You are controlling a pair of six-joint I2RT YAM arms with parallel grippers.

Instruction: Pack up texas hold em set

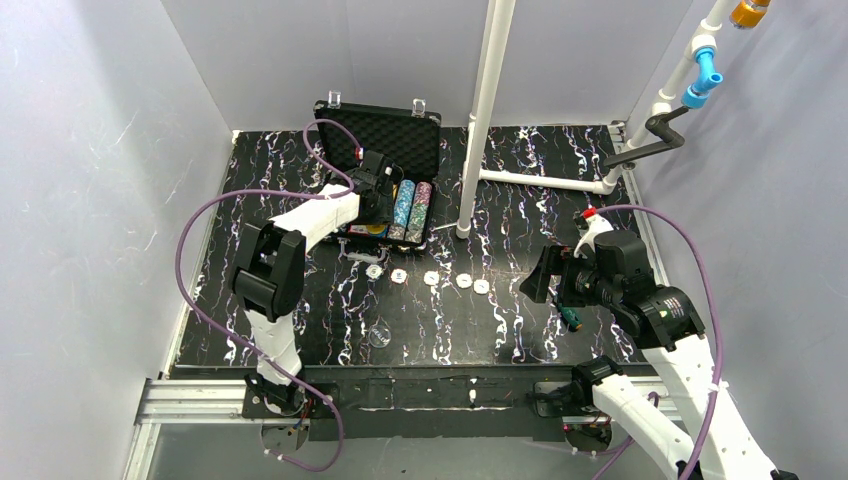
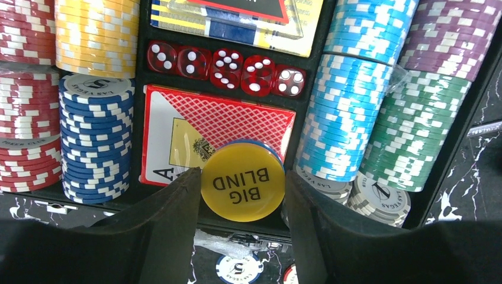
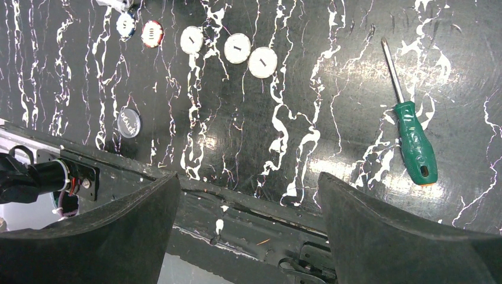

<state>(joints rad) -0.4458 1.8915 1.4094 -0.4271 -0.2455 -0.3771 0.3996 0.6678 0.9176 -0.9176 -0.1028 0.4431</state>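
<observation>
Since the left pincer (image 2: pixel 241 177) clamps the disc (image 2: pixel 243 186) over the deck (image 2: pixel 219 124), lower centre, ease it down flat before releasing.

Bright even light; glare on glossy table (image 3: pixel 237 139); wrist-view foreground soft.
</observation>
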